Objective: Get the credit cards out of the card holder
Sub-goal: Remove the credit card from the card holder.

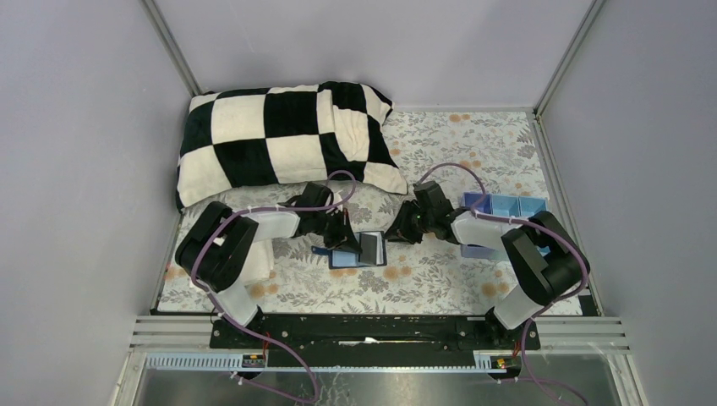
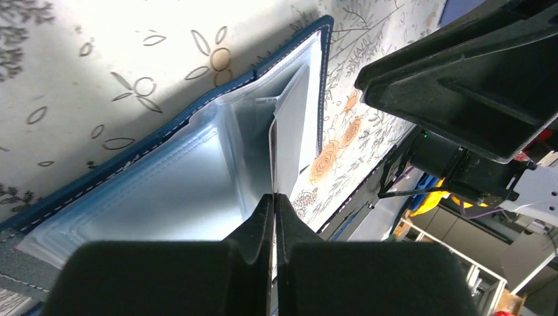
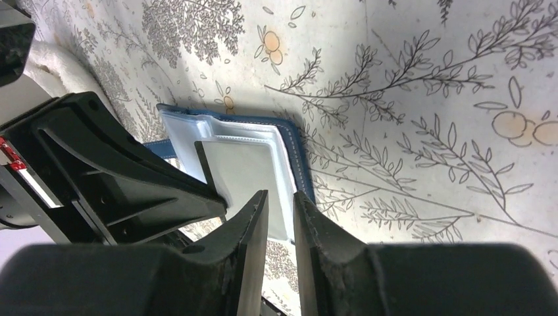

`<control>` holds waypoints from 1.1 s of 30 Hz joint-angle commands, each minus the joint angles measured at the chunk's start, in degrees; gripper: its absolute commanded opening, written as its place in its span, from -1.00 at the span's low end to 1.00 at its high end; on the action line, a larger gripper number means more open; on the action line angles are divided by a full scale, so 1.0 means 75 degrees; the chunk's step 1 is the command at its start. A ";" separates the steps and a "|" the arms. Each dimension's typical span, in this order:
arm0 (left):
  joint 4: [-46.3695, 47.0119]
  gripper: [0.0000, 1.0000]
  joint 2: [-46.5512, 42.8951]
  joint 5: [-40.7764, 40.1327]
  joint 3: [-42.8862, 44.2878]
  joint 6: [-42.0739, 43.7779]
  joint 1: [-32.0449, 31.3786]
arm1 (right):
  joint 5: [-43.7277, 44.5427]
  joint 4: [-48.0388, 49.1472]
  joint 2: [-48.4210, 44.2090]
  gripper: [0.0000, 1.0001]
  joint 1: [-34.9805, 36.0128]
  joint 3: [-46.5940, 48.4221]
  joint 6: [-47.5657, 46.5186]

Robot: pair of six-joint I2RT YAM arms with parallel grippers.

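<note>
At card holder point(image 2: 171, 191) pocket we see card point(image 2: 293, 125) edge-on, clenched in left claw point(image 2: 273, 201); right claw point(image 3: 279, 197) parted, empty, just beside.

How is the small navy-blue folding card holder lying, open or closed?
Open: the card holder lies spread, its pale slotted inside facing up.

On the floral table point(image 1: 473, 148), the open card holder point(image 1: 347, 257) with a grey card point(image 1: 370, 247) lies toward the near edge between the left gripper point(image 1: 345, 233) and right gripper point(image 1: 396, 233), with a checkered pillow point(image 1: 279, 139) in the far left corner.
</note>
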 commanded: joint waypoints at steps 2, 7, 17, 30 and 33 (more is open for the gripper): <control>-0.0584 -1.00 0.0052 -0.0243 0.0347 0.0675 -0.0089 | -0.0104 -0.0062 -0.0482 -0.44 0.0009 -0.0106 -0.0360; -0.0582 -0.98 0.0101 -0.0303 0.0251 0.0600 -0.0089 | -0.0517 0.0145 -0.0254 -0.43 0.0085 0.0018 -0.0494; -0.0468 -0.54 -0.0047 -0.0376 0.0173 0.0367 -0.0089 | -0.0610 0.0383 0.0297 -0.42 0.0472 0.0327 -0.0381; -0.0347 -0.56 -0.0063 -0.0391 0.0146 0.0256 -0.0089 | -0.0779 0.0686 0.0585 -0.43 0.0508 0.0409 -0.0180; -0.0347 -0.55 -0.0039 -0.0419 0.0144 0.0236 -0.0083 | -0.0800 0.0711 0.0659 -0.43 0.0544 0.0429 -0.0167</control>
